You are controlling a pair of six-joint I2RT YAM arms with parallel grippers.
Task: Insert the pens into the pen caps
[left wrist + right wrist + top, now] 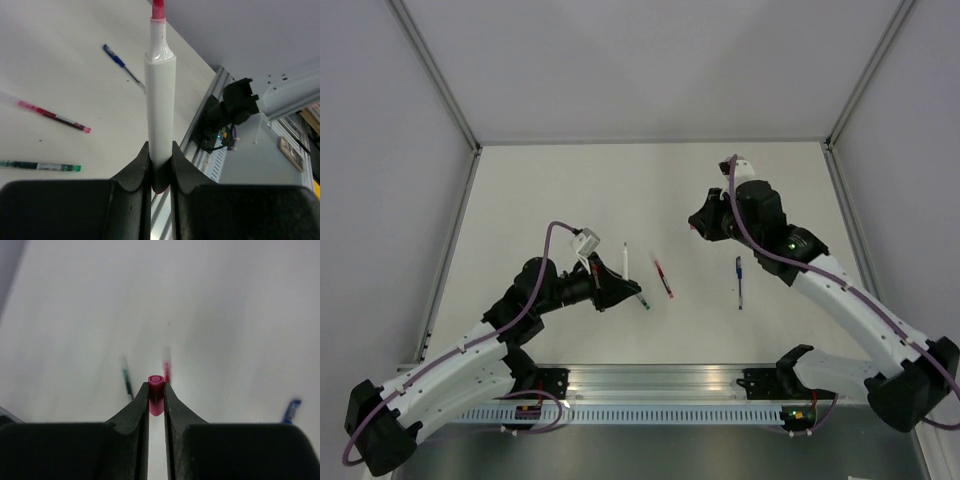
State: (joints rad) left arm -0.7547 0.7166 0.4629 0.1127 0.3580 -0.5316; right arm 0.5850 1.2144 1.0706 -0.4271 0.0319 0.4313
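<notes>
From above, the red pen point(663, 279) lying mid-surface point(570, 190) is my marker. My left jaws sit just left of it, clamped on a white pen point(625, 262) that juts toward the far side. My right jaws hang farther back and to the right of the red pen, well apart from the left ones, pinching a small red cap point(692, 228). A green pen point(641, 299) lies just left of the red pen, and a blue pen point(739, 282) lies well to its right.

In the left wrist view, the white pen point(160, 100) rises straight out of my closed jaws with its red tip free at the top. The grip is low on the barrel, so I judge the tip may sway. The red pen point(52, 116) lies down on the surface to the left.

In the right wrist view, the cap point(156, 385) is nipped at the very tips of my jaws, a ringed end facing the camera. I cannot tell whether that end is the mouth. The red pen point(166, 371) is a blur just behind it.

The step, as I judge it, is mating tip and cap in the air above the red pen. To do it well I should turn the cap's mouth toward the tip and line the two up on one axis. Then I should close in slowly and push along the pen only, because a sideways shove could flick the cap from so slight a pinch.
</notes>
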